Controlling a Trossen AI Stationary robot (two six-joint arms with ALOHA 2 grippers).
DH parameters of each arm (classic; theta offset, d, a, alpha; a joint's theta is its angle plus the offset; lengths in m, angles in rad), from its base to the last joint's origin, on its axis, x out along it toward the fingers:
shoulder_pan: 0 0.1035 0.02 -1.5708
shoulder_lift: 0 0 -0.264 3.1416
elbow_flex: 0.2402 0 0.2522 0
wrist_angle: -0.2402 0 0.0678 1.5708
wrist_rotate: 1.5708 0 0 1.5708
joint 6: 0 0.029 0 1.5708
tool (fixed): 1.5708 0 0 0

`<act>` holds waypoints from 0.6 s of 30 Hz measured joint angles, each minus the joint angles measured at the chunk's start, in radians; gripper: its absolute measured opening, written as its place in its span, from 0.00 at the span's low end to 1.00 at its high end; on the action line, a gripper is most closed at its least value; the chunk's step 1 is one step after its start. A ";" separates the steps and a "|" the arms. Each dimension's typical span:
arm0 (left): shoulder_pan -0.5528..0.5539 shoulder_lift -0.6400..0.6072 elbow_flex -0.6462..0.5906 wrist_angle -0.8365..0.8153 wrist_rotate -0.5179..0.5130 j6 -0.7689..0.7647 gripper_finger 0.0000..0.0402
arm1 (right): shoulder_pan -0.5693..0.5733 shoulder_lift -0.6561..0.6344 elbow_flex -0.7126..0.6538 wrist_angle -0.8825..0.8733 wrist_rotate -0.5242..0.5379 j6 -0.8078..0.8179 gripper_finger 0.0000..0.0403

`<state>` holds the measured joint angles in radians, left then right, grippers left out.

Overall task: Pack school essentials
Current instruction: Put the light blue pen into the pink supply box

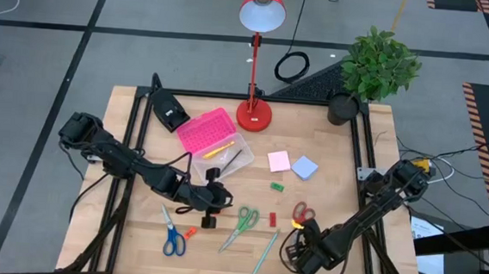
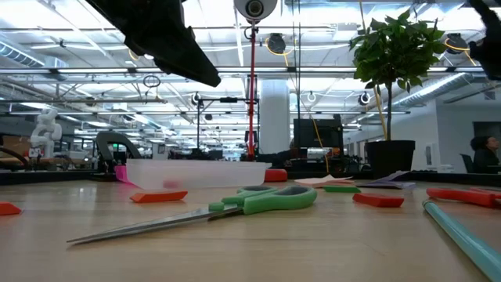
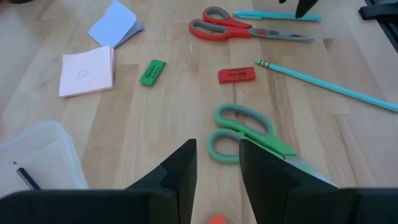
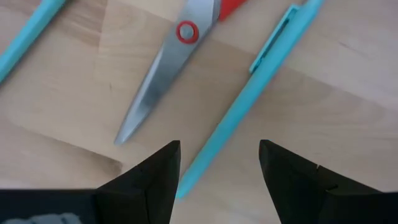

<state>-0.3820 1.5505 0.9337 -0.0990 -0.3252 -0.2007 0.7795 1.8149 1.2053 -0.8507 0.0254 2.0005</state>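
Left gripper hovering over the table's middle, left of the green scissors, fingers a narrow gap apart, nothing between them. Right gripper low near the front edge, fingers wide apart, straddling the tip of a teal pen, not closed on it. Red scissors just beside that gripper, blades pointing toward it.

Blue scissors front left, with an orange eraser just right of them. Red eraser just right of the green scissors' handles; teal pencil near the front edge, lying slantwise. Green eraser nearer the middle. Pink pad and blue pad side by side, touching, toward the back right.

Clear box at back centre, pink lid open and tilted back, a yellow pencil and a dark pen inside. Black device at back left, red lamp behind the box, potted plant at the back right corner.
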 joint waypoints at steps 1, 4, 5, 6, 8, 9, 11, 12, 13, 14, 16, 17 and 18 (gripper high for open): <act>0.000 0.000 0.000 0.001 0.000 0.006 0.31 | -0.002 0.000 0.000 -0.002 0.000 -0.001 0.52; 0.005 0.000 0.000 0.014 0.000 0.020 0.31 | -0.009 0.016 0.000 -0.023 -0.012 -0.005 0.52; 0.007 0.000 0.000 0.023 0.000 0.025 0.31 | -0.009 0.025 -0.001 -0.034 -0.030 -0.005 0.52; 0.009 0.000 0.000 0.033 0.000 0.032 0.31 | -0.009 0.034 -0.004 -0.037 -0.051 -0.006 0.52; 0.013 0.000 0.000 0.052 0.000 0.045 0.31 | -0.011 0.050 -0.003 -0.037 -0.082 -0.007 0.51; 0.015 0.000 0.000 0.058 0.000 0.055 0.31 | -0.012 0.054 -0.003 -0.039 -0.091 -0.012 0.50; 0.019 0.000 0.000 0.078 0.000 0.073 0.31 | -0.014 0.063 0.000 -0.033 -0.106 -0.020 0.47; 0.023 0.000 0.000 0.083 0.000 0.082 0.31 | -0.014 0.064 0.000 -0.031 -0.104 -0.021 0.44; 0.025 0.000 0.000 0.089 0.000 0.091 0.31 | -0.014 0.065 0.000 -0.030 -0.099 -0.021 0.42; 0.028 0.000 0.000 0.095 0.000 0.096 0.31 | -0.014 0.065 0.000 -0.030 -0.099 -0.020 0.39; 0.035 0.000 0.000 0.098 0.000 0.100 0.31 | -0.014 0.066 0.000 -0.031 -0.098 -0.014 0.33; 0.037 0.000 0.000 0.100 0.000 0.101 0.31 | -0.014 0.066 -0.001 -0.033 -0.096 -0.008 0.30; 0.042 0.000 0.000 0.100 0.000 0.102 0.31 | -0.014 0.067 -0.001 -0.035 -0.095 -0.007 0.27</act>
<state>-0.3405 1.5505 0.9337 0.0010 -0.3252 -0.0990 0.7650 1.8817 1.2045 -0.8856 -0.0692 1.9936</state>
